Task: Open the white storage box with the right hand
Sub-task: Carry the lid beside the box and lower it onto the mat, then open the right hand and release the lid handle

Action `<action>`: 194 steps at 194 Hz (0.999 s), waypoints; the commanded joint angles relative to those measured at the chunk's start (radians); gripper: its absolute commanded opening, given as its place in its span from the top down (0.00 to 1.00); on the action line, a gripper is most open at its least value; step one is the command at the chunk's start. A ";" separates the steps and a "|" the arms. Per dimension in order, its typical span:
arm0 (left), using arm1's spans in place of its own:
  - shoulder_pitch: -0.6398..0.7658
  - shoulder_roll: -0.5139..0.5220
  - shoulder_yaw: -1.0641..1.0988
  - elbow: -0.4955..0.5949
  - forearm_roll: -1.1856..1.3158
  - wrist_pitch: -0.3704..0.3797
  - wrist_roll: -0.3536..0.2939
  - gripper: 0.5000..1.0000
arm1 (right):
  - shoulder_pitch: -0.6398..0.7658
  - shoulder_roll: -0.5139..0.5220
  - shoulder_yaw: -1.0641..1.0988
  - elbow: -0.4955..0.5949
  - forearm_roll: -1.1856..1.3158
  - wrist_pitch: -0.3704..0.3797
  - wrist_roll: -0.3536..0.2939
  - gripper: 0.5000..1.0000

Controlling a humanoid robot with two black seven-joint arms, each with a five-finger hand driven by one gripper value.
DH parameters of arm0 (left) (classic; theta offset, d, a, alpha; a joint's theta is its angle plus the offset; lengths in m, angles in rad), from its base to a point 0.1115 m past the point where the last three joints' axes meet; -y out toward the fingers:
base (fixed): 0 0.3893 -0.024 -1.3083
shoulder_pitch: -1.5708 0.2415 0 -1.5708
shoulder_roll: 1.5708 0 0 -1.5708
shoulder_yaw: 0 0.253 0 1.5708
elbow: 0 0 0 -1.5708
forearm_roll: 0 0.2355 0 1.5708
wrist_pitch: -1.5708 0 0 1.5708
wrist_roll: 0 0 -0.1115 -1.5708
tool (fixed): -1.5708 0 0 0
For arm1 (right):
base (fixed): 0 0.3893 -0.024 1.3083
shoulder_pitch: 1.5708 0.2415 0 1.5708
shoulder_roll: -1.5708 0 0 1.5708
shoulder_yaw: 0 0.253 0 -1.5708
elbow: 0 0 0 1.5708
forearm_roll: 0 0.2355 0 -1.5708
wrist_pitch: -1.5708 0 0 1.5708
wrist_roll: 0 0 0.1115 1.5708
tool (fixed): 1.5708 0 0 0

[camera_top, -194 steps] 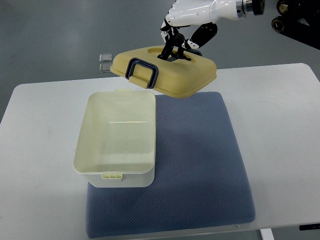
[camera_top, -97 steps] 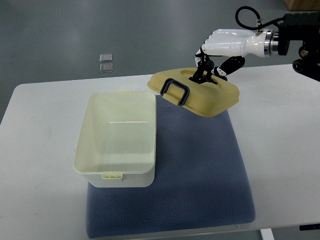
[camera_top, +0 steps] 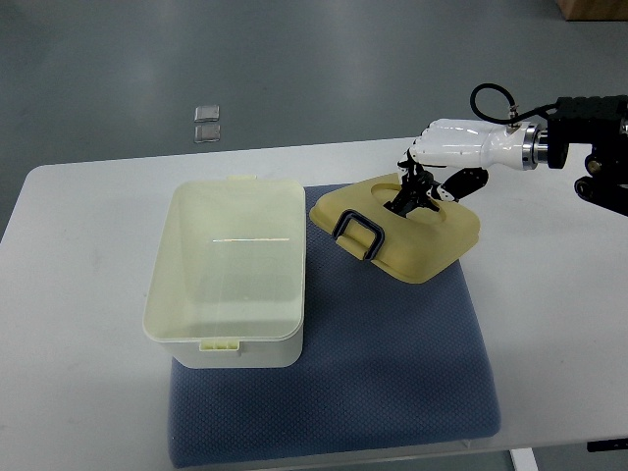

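Note:
The white storage box [camera_top: 229,275] stands open on the left part of the blue mat [camera_top: 383,363], its inside bare. Its cream lid [camera_top: 402,229] with a dark blue clasp [camera_top: 358,233] is held tilted above the mat, to the right of the box. My right hand [camera_top: 417,188] comes in from the right edge and has its fingers curled into the handle recess on top of the lid. The lid does not yet rest flat on the mat. The left arm is out of view.
The white table [camera_top: 559,275] carries the mat, with bare surface to the left and right of it. Two small clear squares [camera_top: 206,123] lie on the grey floor beyond the table's far edge.
My right hand has carried the lid down and to the right, from above the table's far edge to low over the mat beside the box. The box has stayed put.

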 commanded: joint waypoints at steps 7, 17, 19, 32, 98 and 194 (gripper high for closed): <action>0.000 0.000 0.000 0.001 0.000 0.000 0.001 0.00 | -0.019 0.007 0.000 0.002 -0.001 -0.011 0.000 1.00; 0.000 0.000 0.000 -0.001 0.000 0.000 0.001 0.00 | -0.024 0.009 0.000 0.002 -0.001 -0.014 0.000 1.00; 0.000 0.000 0.000 -0.001 0.000 0.000 -0.001 0.00 | -0.026 0.009 0.000 0.002 -0.002 -0.014 0.000 1.00; 0.000 0.000 0.000 0.001 0.000 0.000 -0.001 0.00 | -0.033 0.015 0.000 0.003 -0.001 -0.014 0.000 1.00; 0.000 0.000 0.000 -0.001 0.000 0.000 -0.001 0.00 | -0.065 0.058 0.000 0.009 0.001 -0.037 0.000 1.00; 0.000 0.000 0.000 -0.001 0.000 0.000 -0.001 0.00 | -0.105 0.081 0.009 0.009 0.017 -0.066 0.000 0.19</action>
